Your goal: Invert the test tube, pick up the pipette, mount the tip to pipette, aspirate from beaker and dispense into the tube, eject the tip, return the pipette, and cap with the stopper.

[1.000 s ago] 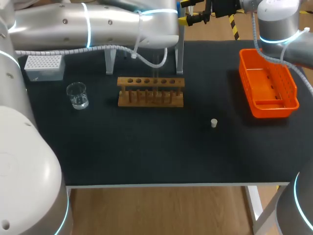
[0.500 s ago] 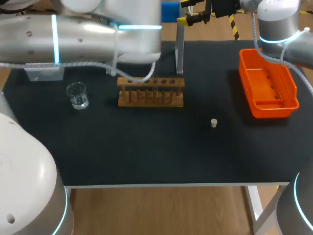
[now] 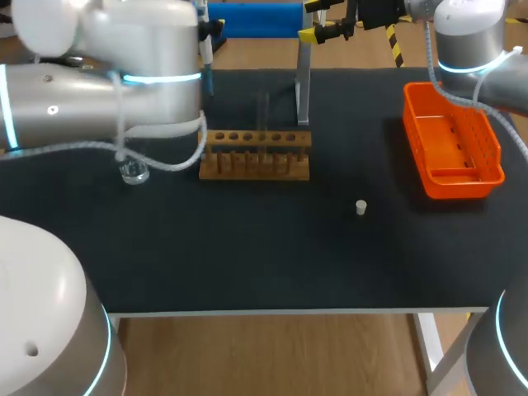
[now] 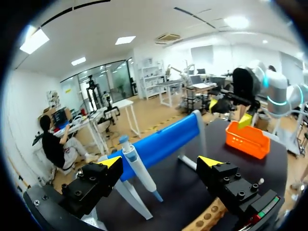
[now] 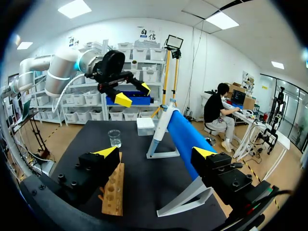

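A clear test tube (image 3: 264, 111) stands upright in the wooden rack (image 3: 254, 154). The pipette (image 3: 206, 59) hangs on the blue-barred stand (image 3: 252, 18) at the table's back. In the left wrist view the pipette (image 4: 138, 169) lies just ahead of my left gripper (image 4: 160, 162), whose fingers are open and touch nothing. My right gripper (image 3: 318, 21) hovers open and empty near the stand's right post. From the right wrist, my right gripper (image 5: 155, 152) looks along the stand at the pipette (image 5: 161, 126), beaker (image 5: 114, 138) and tip box (image 5: 145, 126). The white stopper (image 3: 360, 207) lies on the mat.
An orange bin (image 3: 452, 148) sits at the right edge. My left arm (image 3: 99, 74) covers the back left, hiding the tip box and most of the beaker (image 3: 132, 172). The stand's metal post (image 3: 303, 87) rises behind the rack.
My left arm has swung away from over the pipette stand, left and toward the front. It now hides the tip box. The right arm has not moved.
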